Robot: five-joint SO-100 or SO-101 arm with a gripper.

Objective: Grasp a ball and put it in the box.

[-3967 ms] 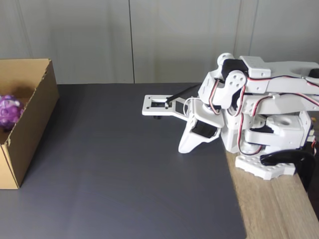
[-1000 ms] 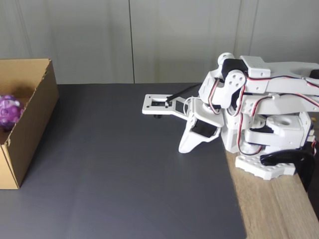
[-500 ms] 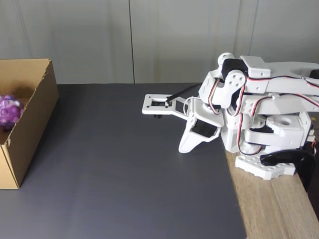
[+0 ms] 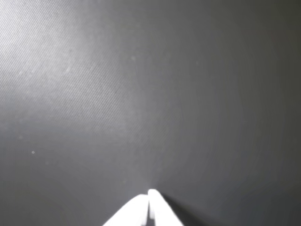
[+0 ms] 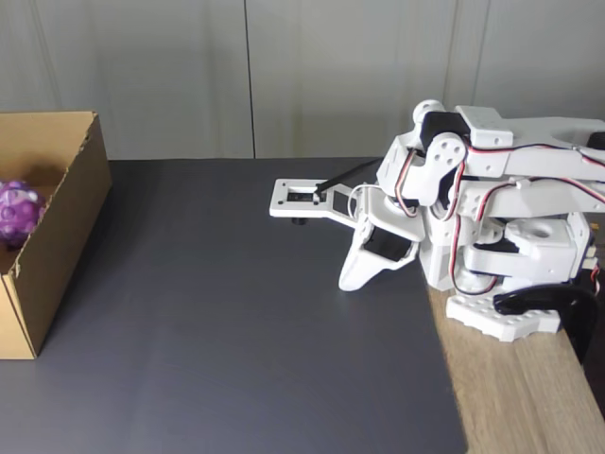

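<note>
1. Far to the left in the fixed view, the ball [image 5: 19,212], bumpy and marbled purple, pink and white, sits inside the box [image 5: 59,246], an open brown cardboard box at the left edge of the frame.
2. At the opposite side of the same view, the white arm [image 5: 492,203] is folded low over its base at the right, so the ball and the gripper [image 5: 347,281] are well apart, with a wide stretch of bare dark grey mat [image 5: 227,322] between them.
3. The gripper points nearly level, tilted only slightly toward the mat, its tip touching or just above the surface; which one cannot be told. A flat white bracket [image 5: 301,201] sticks out to the left of the arm, above the mat.
4. In the wrist view, the gripper [image 4: 148,197] enters from the bottom edge as two white fingertips [image 4: 159,207] pressed together to a single point, with nothing between them. The dark mat [image 4: 141,94] lies beyond, faintly textured and dusty.
5. The arm's base rests on a light wooden tabletop [image 5: 520,397] at the right of the fixed view, beside the mat's edge. Red, white and black wires [image 5: 465,251] loop along the arm's joints.
6. No brand, label or writing can be read on the box, the ball or the arm.
</note>
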